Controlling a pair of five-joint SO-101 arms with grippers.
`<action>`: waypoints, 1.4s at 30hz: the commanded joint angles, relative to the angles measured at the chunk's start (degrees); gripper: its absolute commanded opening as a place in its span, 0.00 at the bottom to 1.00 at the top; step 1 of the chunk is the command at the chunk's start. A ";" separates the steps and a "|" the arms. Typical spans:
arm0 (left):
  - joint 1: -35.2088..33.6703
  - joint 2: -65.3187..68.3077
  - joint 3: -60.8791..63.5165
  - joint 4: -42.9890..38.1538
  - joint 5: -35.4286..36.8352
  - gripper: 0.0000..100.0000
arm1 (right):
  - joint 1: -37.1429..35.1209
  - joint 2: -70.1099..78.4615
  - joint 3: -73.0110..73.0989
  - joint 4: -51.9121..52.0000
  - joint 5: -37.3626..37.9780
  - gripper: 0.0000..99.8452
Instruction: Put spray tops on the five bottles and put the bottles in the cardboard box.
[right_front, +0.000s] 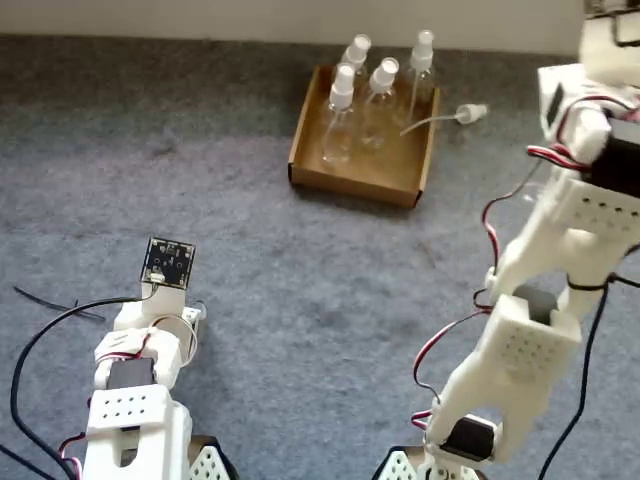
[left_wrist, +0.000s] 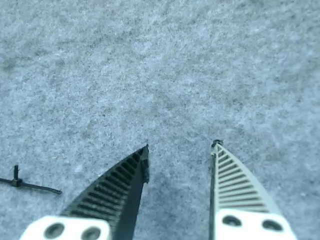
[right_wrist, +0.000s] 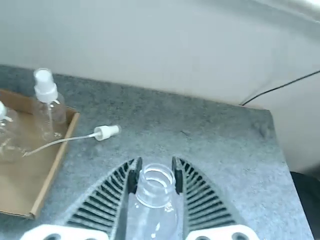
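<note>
Presently, right gripper (right_wrist: 156, 165) clamps an uncapped bottle (right_wrist: 155, 195) at its neck, left gripper (left_wrist: 180, 150) gapes empty, four capped bottles (right_front: 341, 110) stand in box (right_front: 350, 188).

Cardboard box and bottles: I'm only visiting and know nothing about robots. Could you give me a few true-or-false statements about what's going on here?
1. The cardboard box holds four bottles, each with a spray top on. True.
2. The right end effector is empty. False: it is shut on an uncapped bottle.
3. A loose spray top lies on the table beside the box, its tube reaching over the box's rim. True.
4. The left end effector grips a spray top. False: it is open, with nothing between its fingers, above the grey carpet.
</note>
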 joint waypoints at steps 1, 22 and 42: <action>-0.66 -0.66 0.31 -0.70 -0.35 0.19 | 3.21 -8.40 8.57 1.19 1.32 0.03; -0.66 -0.66 0.22 -0.70 -0.35 0.19 | -6.29 -85.76 185.36 -111.34 0.70 0.03; -0.57 -0.66 0.22 -0.88 -0.18 0.19 | -4.26 -86.29 192.75 -106.33 1.05 0.22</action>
